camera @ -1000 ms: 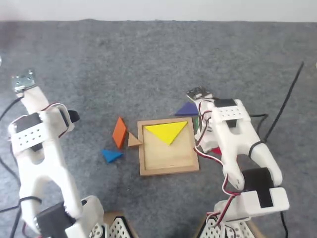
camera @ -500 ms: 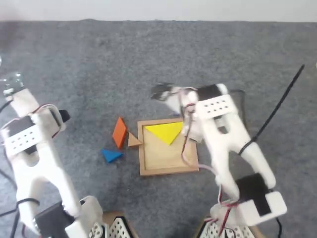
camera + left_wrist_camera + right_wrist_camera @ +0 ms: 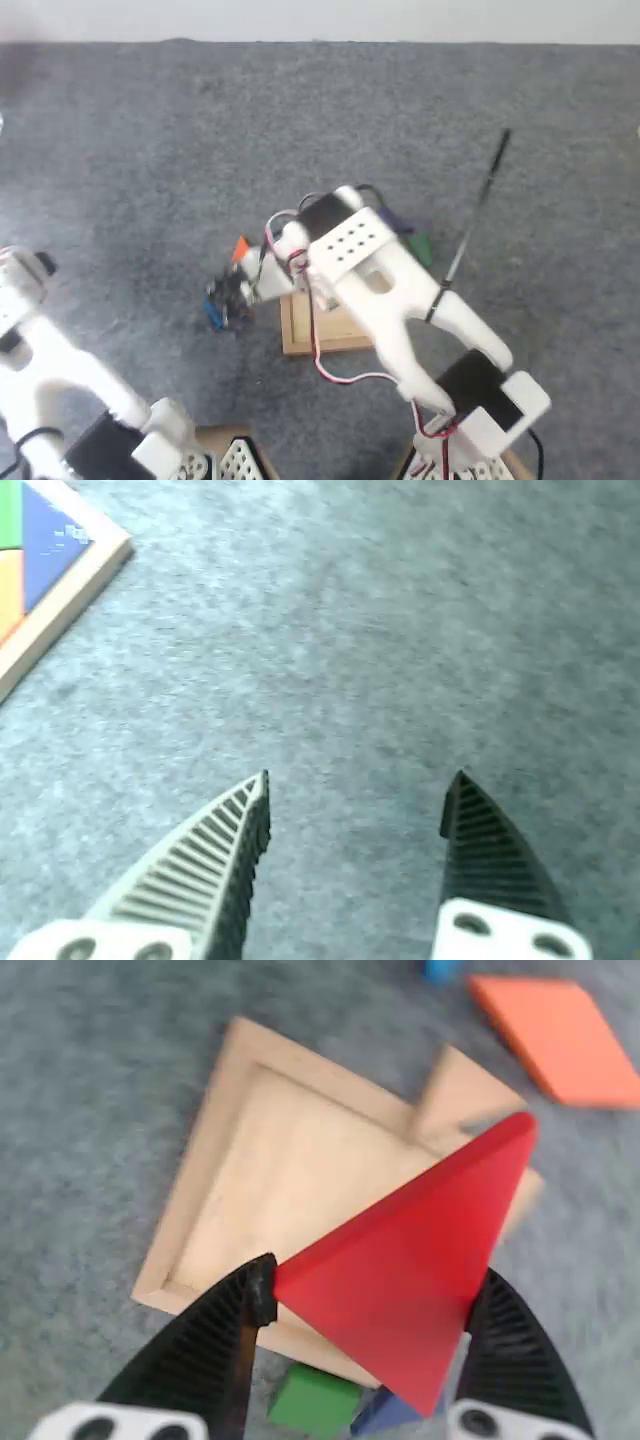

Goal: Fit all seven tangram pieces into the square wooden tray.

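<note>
Red triangle (image 3: 410,1250) is clenched in the right claw (image 3: 375,1272), tilted above the tray (image 3: 182,1205). Tray floor that shows is bare; orange (image 3: 560,1040), tan (image 3: 455,1085), blue (image 3: 440,970) and green (image 3: 310,1400) pieces lie outside the rim on the worktop (image 3: 80,1080), so most placement is judged outstanding. Tan piece sits against the rim. Left claw (image 3: 360,777) hangs spread, well apart, leaving room.

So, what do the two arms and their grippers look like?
Both arms, the right arm and the left arm, are white with black motor blocks. The right one has a panel of small holes and loose red and white wires. The left gripper and right gripper have pointed, ribbed fingers on white bases.
</note>
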